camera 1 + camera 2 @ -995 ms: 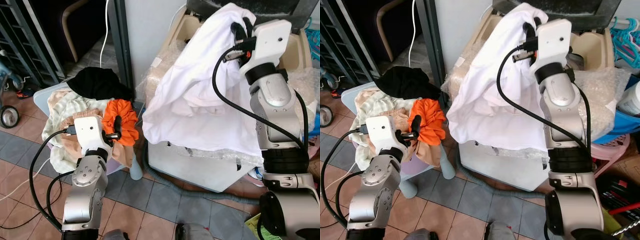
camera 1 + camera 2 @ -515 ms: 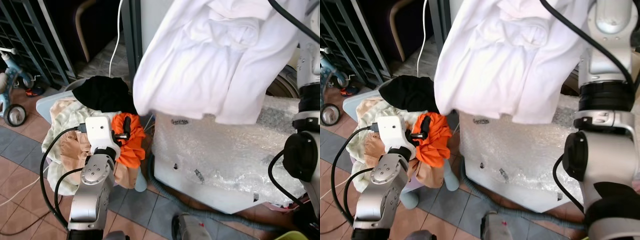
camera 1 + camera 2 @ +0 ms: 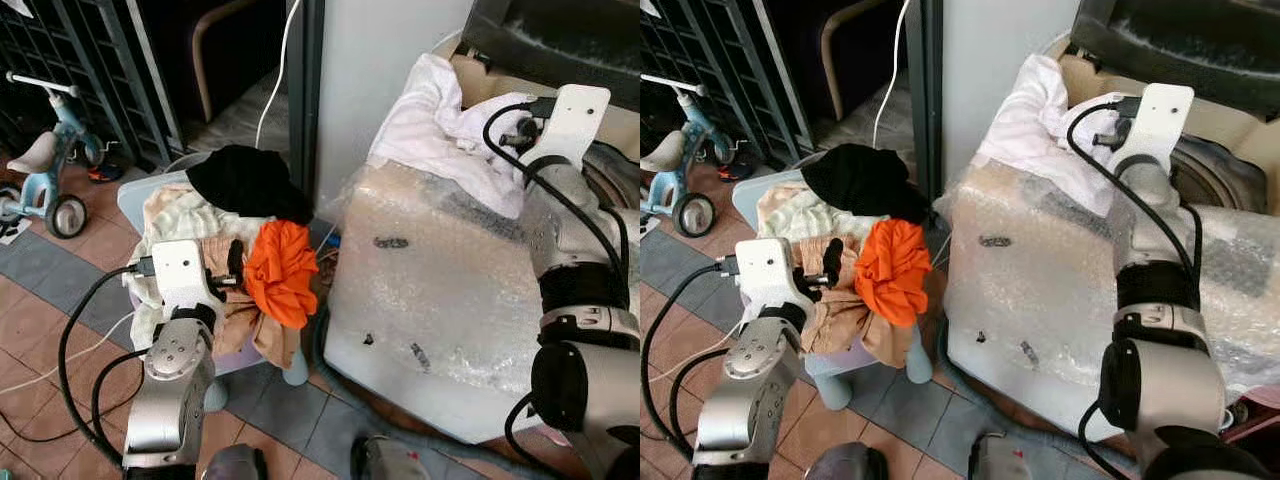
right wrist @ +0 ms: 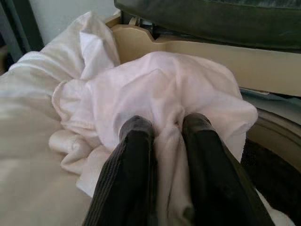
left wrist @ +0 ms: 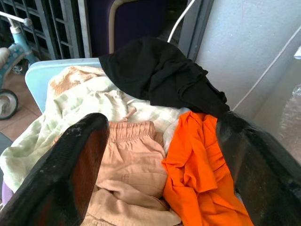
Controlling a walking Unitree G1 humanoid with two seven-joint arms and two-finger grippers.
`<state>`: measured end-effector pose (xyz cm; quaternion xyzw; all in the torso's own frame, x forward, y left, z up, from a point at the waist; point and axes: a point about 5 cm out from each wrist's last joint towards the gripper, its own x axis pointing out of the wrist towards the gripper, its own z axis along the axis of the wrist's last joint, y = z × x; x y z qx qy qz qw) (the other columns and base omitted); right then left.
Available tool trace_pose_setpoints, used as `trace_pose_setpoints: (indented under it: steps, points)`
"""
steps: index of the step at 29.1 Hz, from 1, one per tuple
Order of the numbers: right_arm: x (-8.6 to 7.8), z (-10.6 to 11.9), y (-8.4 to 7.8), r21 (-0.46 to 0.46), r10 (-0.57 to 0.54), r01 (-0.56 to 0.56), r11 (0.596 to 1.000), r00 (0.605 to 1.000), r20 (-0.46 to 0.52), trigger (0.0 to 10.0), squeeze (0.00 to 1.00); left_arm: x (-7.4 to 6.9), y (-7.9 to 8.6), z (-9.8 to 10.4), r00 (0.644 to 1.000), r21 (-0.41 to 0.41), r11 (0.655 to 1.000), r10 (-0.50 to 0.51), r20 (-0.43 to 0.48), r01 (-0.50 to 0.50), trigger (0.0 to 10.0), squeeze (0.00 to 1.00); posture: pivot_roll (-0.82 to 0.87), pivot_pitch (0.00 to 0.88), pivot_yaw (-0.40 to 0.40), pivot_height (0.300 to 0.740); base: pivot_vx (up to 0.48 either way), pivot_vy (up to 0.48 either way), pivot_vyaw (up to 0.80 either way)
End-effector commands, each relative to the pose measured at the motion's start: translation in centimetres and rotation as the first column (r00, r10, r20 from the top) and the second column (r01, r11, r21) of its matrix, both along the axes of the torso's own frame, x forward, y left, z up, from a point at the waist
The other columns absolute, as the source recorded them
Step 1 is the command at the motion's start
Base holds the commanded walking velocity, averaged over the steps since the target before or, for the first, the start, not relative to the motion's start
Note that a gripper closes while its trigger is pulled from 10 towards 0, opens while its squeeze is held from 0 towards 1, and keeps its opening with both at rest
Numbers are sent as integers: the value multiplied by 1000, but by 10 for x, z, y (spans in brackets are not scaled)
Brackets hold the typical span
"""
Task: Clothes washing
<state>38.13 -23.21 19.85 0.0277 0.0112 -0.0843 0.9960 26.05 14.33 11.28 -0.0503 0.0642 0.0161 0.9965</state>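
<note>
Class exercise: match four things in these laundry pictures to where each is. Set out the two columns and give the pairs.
Things:
1. white garment
2. black garment
3. orange garment
4. tricycle

Places:
A. on the tiled floor, at the robot's far left
B. hanging over the pile's edge nearest the washer
C. draped over the washer's top edge, pinched by the right end effector
D. on top of the pile, at its back

Pairs: 1-C, 2-D, 3-B, 4-A
</note>
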Motion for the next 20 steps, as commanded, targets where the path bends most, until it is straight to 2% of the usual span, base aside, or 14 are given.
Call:
trace_pose_setpoints:
  steps: [1,2,3,4,5,6,7,8,10,12,14,15,16,20]
  points:
    - [-4,28,14,-22,112,-110,994,977,180,10000,1000,2,-4,-1,1000,-5,1000,-16,-13,15,10000,0,-20,97,-16,740,0,0,0]
    - [-7,41,21,-73,162,-148,986,954,253,10000,1000,2,-3,-1,1000,-5,1000,-15,-14,15,10000,0,-20,95,-16,740,0,0,0]
    - [-7,41,21,-73,162,-148,986,954,253,10000,1000,2,-3,-1,1000,-5,1000,-15,-14,15,10000,0,-20,95,-16,740,0,0,0]
    - [-11,52,29,-108,222,-197,974,923,315,10000,1000,2,-3,-1,1000,-5,1000,-12,-15,12,10000,0,-21,93,-17,740,0,0,0]
    - [-17,64,46,-128,349,-325,937,862,368,10000,1000,3,-2,-1,1000,-5,1000,-9,-16,8,10000,0,-23,88,-18,740,0,0,0]
    - [-17,64,46,-128,349,-325,937,862,368,10000,1000,3,-2,-1,1000,-5,1000,-9,-16,8,10000,0,-23,88,-18,740,0,0,0]
    - [-18,66,53,-130,398,-378,917,837,376,10000,1000,3,-2,-1,1000,-5,1000,-8,-16,8,10000,0,-23,87,-19,740,0,0,0]
    - [-21,62,65,-130,491,-477,869,802,342,10000,1000,4,-3,-1,1000,-3,1000,-11,-12,11,10000,0,-21,86,-19,740,0,0,0]
    - [-23,58,71,-130,528,-516,847,787,318,10000,1000,4,-4,0,1000,-3,1000,-13,-9,13,10000,0,-19,85,-19,740,0,0,0]
    - [-29,38,85,-148,638,-621,770,744,201,10000,1000,4,-4,0,1000,3,1000,-14,-5,14,10000,0,-16,84,-19,740,0,0,0]
    - [-31,20,88,-203,654,-629,751,750,96,10000,1000,4,-4,0,1000,3,1000,-10,-6,10,10000,0,-16,85,-18,740,0,0,0]
    - [-30,13,85,-215,633,-607,765,771,72,10000,1000,4,-3,0,1000,4,1000,-8,-7,8,10000,0,-14,86,-19,740,0,0,0]
    - [-30,13,85,-215,633,-607,765,771,72,10000,1000,4,-3,0,1000,4,1000,-8,-7,8,10000,0,-14,86,-19,740,0,0,0]
    - [-30,8,77,-208,552,-527,824,829,90,10000,1000,3,-2,-1,1000,5,1000,-7,-12,7,10000,0,-16,86,-15,740,0,0,0]
